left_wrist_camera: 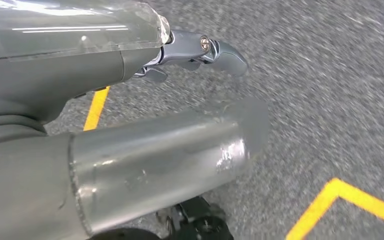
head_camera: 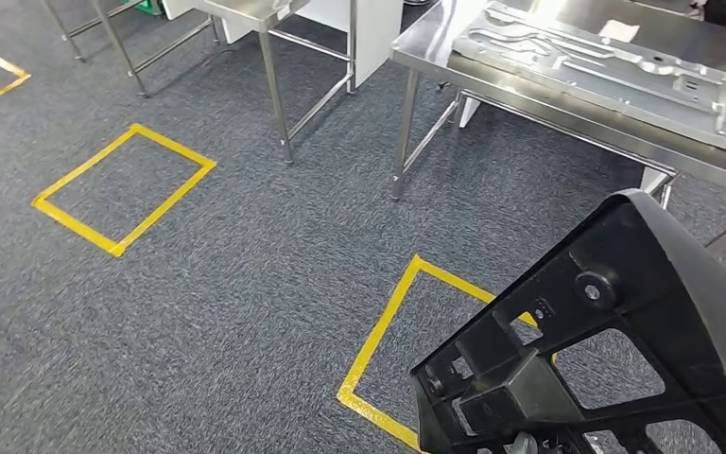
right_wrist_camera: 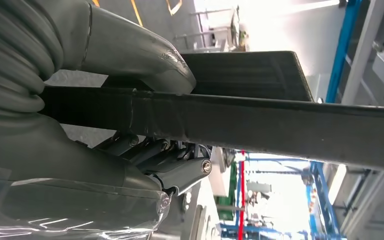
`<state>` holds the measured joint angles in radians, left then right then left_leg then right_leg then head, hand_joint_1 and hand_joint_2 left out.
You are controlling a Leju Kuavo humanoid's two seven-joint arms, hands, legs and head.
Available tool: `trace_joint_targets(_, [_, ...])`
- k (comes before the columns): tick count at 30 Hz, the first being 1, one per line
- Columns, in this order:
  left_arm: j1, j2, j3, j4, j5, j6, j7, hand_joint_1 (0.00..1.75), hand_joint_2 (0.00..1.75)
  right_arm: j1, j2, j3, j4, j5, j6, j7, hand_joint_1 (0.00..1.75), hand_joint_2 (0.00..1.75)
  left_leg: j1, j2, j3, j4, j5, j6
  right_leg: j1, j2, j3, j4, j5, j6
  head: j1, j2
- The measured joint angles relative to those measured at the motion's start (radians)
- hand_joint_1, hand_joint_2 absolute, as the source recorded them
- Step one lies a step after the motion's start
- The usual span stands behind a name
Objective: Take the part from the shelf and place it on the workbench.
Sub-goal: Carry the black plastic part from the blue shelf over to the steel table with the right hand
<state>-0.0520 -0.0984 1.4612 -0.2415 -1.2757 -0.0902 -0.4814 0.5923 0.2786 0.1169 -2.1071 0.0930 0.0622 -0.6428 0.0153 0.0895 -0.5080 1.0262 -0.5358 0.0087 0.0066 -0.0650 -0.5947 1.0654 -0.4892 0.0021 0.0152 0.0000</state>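
A large black plastic part with ribs and cut-outs fills the lower right of the head view, held up above the carpet. In the right wrist view my right hand grips the part, thumb on one face and fingers curled under the other. The steel workbench stands ahead at the upper right, apart from the part. My left hand hangs over the carpet, holding nothing, its thumb and a finger spread apart.
A pressed silver metal panel lies on the workbench. A second steel table stands to its left. Three yellow tape squares mark the grey carpet; the nearest one lies just below the part.
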Motion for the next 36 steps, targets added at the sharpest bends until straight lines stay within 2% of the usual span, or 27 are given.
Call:
trace_joint_targets(1, [0.0, -0.001, 0.0, 0.0, -0.001, 0.0, 0.0, 0.0, 0.0, 0.0, 0.0, 0.0, 0.0, 0.0, 0.0, 0.0, 1.75, 1.75, -0.001, 0.009, 0.003, -0.001, -0.003, -0.005, 0.006, -0.013, 0.012, -0.026, 0.002, -0.006, 0.0, 0.0])
trace_joint_targets(2, [-0.001, -0.002, -0.001, 0.0, -0.002, 0.0, -0.001, 0.0, 0.0, 0.0, 0.001, 0.0, -0.001, 0.0, 0.0, 0.0, 1.75, 1.75, -0.003, 0.02, 0.007, -0.004, -0.005, -0.01, 0.01, -0.01, 0.013, -0.032, -0.001, -0.009, 0.0, 0.0])
trace_joint_targets(3, [-0.002, -0.002, -0.001, 0.0, -0.003, 0.0, -0.001, 0.0, 0.0, 0.001, 0.001, -0.001, -0.001, 0.0, 0.0, -0.001, 1.75, 1.75, -0.004, 0.032, 0.013, -0.008, -0.006, -0.015, 0.009, 0.004, 0.013, -0.037, 0.001, -0.013, 0.0, 0.0])
trace_joint_targets(4, [-0.004, -0.002, -0.002, 0.0, -0.004, 0.0, -0.001, 0.0, 0.0, 0.002, 0.002, -0.001, -0.002, 0.001, 0.0, -0.001, 1.75, 1.75, -0.004, 0.032, 0.019, -0.009, -0.01, -0.019, 0.005, 0.016, 0.016, -0.043, 0.005, -0.016, 0.0, 0.0])
trace_joint_targets(6, [-0.006, -0.002, -0.004, 0.0, -0.004, 0.0, -0.002, 0.0, 0.0, 0.003, 0.005, -0.002, -0.003, 0.0, 0.0, -0.001, 1.75, 1.75, -0.003, -0.008, 0.01, 0.032, -0.042, -0.026, -0.004, 0.04, 0.025, -0.059, 0.013, -0.026, -0.002, 0.0])
trace_joint_targets(8, [-0.003, -0.002, -0.005, 0.0, -0.005, 0.0, -0.003, 0.0, 0.0, 0.001, 0.007, -0.002, -0.003, 0.0, 0.0, -0.001, 1.75, 1.75, 0.001, -0.064, -0.043, 0.148, -0.104, -0.029, -0.008, 0.063, 0.029, -0.064, 0.016, -0.033, -0.006, 0.0])
trace_joint_targets(9, [0.0, -0.002, -0.006, 0.0, -0.005, 0.0, -0.003, 0.0, 0.0, 0.001, 0.007, -0.002, -0.003, 0.0, 0.0, 0.0, 1.75, 1.75, 0.002, -0.076, -0.075, 0.21, -0.128, -0.031, -0.008, 0.077, 0.03, -0.063, 0.015, -0.034, -0.007, 0.0])
trace_joint_targets(10, [0.003, -0.002, -0.006, 0.0, -0.005, 0.0, -0.003, 0.0, 0.0, 0.001, 0.007, -0.002, -0.003, 0.001, 0.0, 0.0, 1.75, 1.75, 0.003, -0.081, -0.098, 0.249, -0.134, -0.033, -0.008, 0.093, 0.031, -0.062, 0.014, -0.035, -0.007, 0.0])
trace_joint_targets(11, [0.004, -0.002, -0.006, 0.0, -0.005, 0.0, -0.003, 0.0, 0.0, 0.002, 0.007, -0.002, -0.003, 0.001, 0.0, 0.0, 1.75, 1.75, 0.004, -0.083, -0.106, 0.252, -0.119, -0.035, -0.008, 0.108, 0.032, -0.059, 0.012, -0.034, -0.007, 0.0])
trace_joint_targets(12, [0.005, -0.002, -0.006, 0.0, -0.006, 0.0, -0.003, 0.0, 0.0, 0.002, 0.007, -0.002, -0.003, 0.001, 0.0, 0.001, 1.75, 1.75, 0.005, -0.086, -0.096, 0.218, -0.086, -0.036, -0.008, 0.123, 0.033, -0.056, 0.011, -0.032, -0.007, 0.0])
trace_joint_targets(13, [0.005, -0.002, -0.007, 0.0, -0.006, 0.0, -0.003, 0.0, 0.0, 0.002, 0.007, -0.002, -0.003, 0.001, 0.001, 0.001, 1.75, 1.75, 0.007, -0.097, -0.073, 0.154, -0.043, -0.036, -0.009, 0.138, 0.034, -0.051, 0.007, -0.029, -0.007, 0.0])
trace_joint_targets(15, [0.005, -0.002, -0.007, 0.0, -0.006, 0.0, -0.003, 0.0, 0.0, 0.002, 0.007, -0.003, -0.003, 0.001, 0.001, 0.001, 1.75, 1.75, 0.011, -0.148, -0.033, 0.045, 0.006, -0.033, -0.01, 0.163, 0.029, -0.038, 0.001, -0.019, -0.008, 0.0])
trace_joint_targets(17, [0.007, -0.002, -0.007, -0.001, -0.006, 0.001, -0.003, 0.0, 0.0, 0.002, 0.008, -0.003, -0.003, 0.001, 0.002, 0.001, 1.75, 1.75, 0.01, -0.177, -0.022, 0.014, 0.007, -0.024, -0.011, 0.186, 0.019, -0.031, 0.0, -0.008, -0.01, 0.0])
trace_joint_targets(19, [0.006, -0.004, -0.009, -0.001, -0.007, 0.002, -0.004, 0.0, 0.0, 0.004, 0.01, -0.004, -0.004, 0.002, 0.003, 0.001, 1.75, 1.75, 0.01, -0.154, -0.019, 0.007, 0.012, -0.011, -0.014, 0.203, 0.013, -0.032, 0.004, 0.004, -0.011, 0.0])
trace_joint_targets(20, [0.005, -0.005, -0.01, -0.002, -0.007, 0.002, -0.004, 0.0, 0.0, 0.005, 0.01, -0.004, -0.004, 0.002, 0.004, 0.001, 1.75, 1.75, 0.011, -0.142, -0.016, 0.002, 0.016, -0.003, -0.012, 0.191, 0.008, -0.024, -0.001, 0.009, -0.009, 0.0])
trace_joint_targets(21, [0.003, -0.006, -0.01, -0.003, -0.008, 0.001, -0.005, 0.0, 0.0, 0.005, 0.011, -0.004, -0.004, 0.002, 0.006, 0.001, 1.75, 1.75, 0.014, -0.127, -0.013, -0.004, 0.018, 0.004, -0.011, 0.166, -0.005, 0.001, -0.017, 0.014, -0.005, 0.0])
trace_joint_targets(23, [0.005, -0.006, -0.011, -0.004, -0.008, 0.001, -0.006, 0.0, 0.0, 0.005, 0.012, -0.005, -0.005, 0.002, 0.008, 0.002, 1.75, 1.75, 0.013, -0.098, -0.01, -0.009, 0.019, 0.014, -0.011, 0.102, -0.06, 0.109, -0.074, 0.023, 0.002, 0.0])
trace_joint_targets(24, [0.007, -0.006, -0.011, -0.004, -0.008, 0.001, -0.006, 0.0, 0.0, 0.004, 0.012, -0.006, -0.005, 0.002, 0.009, 0.002, 1.75, 1.75, 0.011, -0.082, -0.01, -0.009, 0.018, 0.015, -0.015, 0.084, -0.095, 0.175, -0.1, 0.027, 0.004, 0.0])
trace_joint_targets(25, [0.008, -0.006, -0.011, -0.004, -0.008, 0.001, -0.006, 0.0, 0.0, 0.004, 0.012, -0.006, -0.005, 0.002, 0.009, 0.002, 1.75, 1.75, 0.01, -0.068, -0.009, -0.009, 0.016, 0.016, -0.018, 0.076, -0.122, 0.224, -0.113, 0.03, 0.004, 0.0])
trace_joint_targets(26, [0.009, -0.006, -0.011, -0.004, -0.008, 0.001, -0.007, 0.0, 0.0, 0.005, 0.012, -0.007, -0.005, 0.004, 0.007, 0.003, 1.75, 1.75, 0.01, -0.057, -0.007, -0.009, 0.013, 0.014, -0.021, 0.071, -0.132, 0.239, -0.107, 0.033, 0.004, 0.0])
trace_joint_targets(27, [0.008, -0.006, -0.011, -0.004, -0.008, 0.001, -0.007, 0.0, 0.0, 0.005, 0.013, -0.008, -0.005, 0.008, 0.003, 0.004, 1.75, 1.75, 0.01, -0.049, -0.004, -0.009, 0.011, 0.012, -0.024, 0.068, -0.12, 0.214, -0.083, 0.034, 0.004, 0.0])
trace_joint_targets(29, [0.004, -0.007, -0.011, -0.005, -0.009, 0.001, -0.008, 0.0, 0.0, 0.006, 0.017, -0.011, -0.005, 0.019, -0.006, 0.01, 1.75, 1.75, 0.01, -0.041, 0.003, -0.009, 0.005, 0.006, -0.026, 0.059, -0.051, 0.082, -0.016, 0.029, 0.004, 0.0])
trace_joint_targets(30, [0.001, -0.008, -0.011, -0.005, -0.009, 0.001, -0.009, 0.0, 0.0, 0.007, 0.019, -0.013, -0.006, 0.023, -0.009, 0.012, 1.75, 1.75, 0.009, -0.039, 0.006, -0.009, 0.002, 0.002, -0.023, 0.054, -0.017, 0.021, 0.004, 0.023, 0.004, 0.0])
trace_joint_targets(31, [0.0, -0.009, -0.011, -0.005, -0.009, 0.0, -0.011, 0.0, 0.0, 0.007, 0.022, -0.014, -0.006, 0.026, -0.012, 0.014, 1.75, 1.75, 0.008, -0.038, 0.007, -0.009, 0.0, -0.004, -0.02, 0.05, 0.005, -0.02, 0.013, 0.018, 0.004, 0.0])
trace_joint_targets(33, [-0.001, -0.01, -0.012, -0.005, -0.009, -0.001, -0.014, 0.0, 0.0, 0.008, 0.027, -0.015, -0.006, 0.03, -0.015, 0.017, 1.75, 1.75, 0.006, -0.035, 0.011, -0.014, -0.003, -0.016, -0.013, 0.048, 0.015, -0.039, 0.008, 0.01, 0.004, 0.0])
trace_joint_targets(35, [-0.002, -0.011, -0.012, -0.005, -0.009, -0.001, -0.016, 0.0, 0.0, 0.009, 0.033, -0.017, -0.007, 0.034, -0.016, 0.02, 1.75, 1.75, 0.008, -0.039, 0.017, -0.013, -0.009, -0.027, -0.016, 0.052, 0.022, -0.051, 0.011, -0.001, 0.004, 0.0])
trace_joint_targets(36, [-0.002, -0.011, -0.012, -0.005, -0.009, -0.001, -0.017, 0.0, 0.0, 0.009, 0.036, -0.018, -0.008, 0.036, -0.016, 0.021, 1.75, 1.75, 0.009, -0.048, 0.011, 0.007, -0.022, -0.03, -0.019, 0.054, 0.027, -0.058, 0.013, -0.007, 0.002, 0.0])
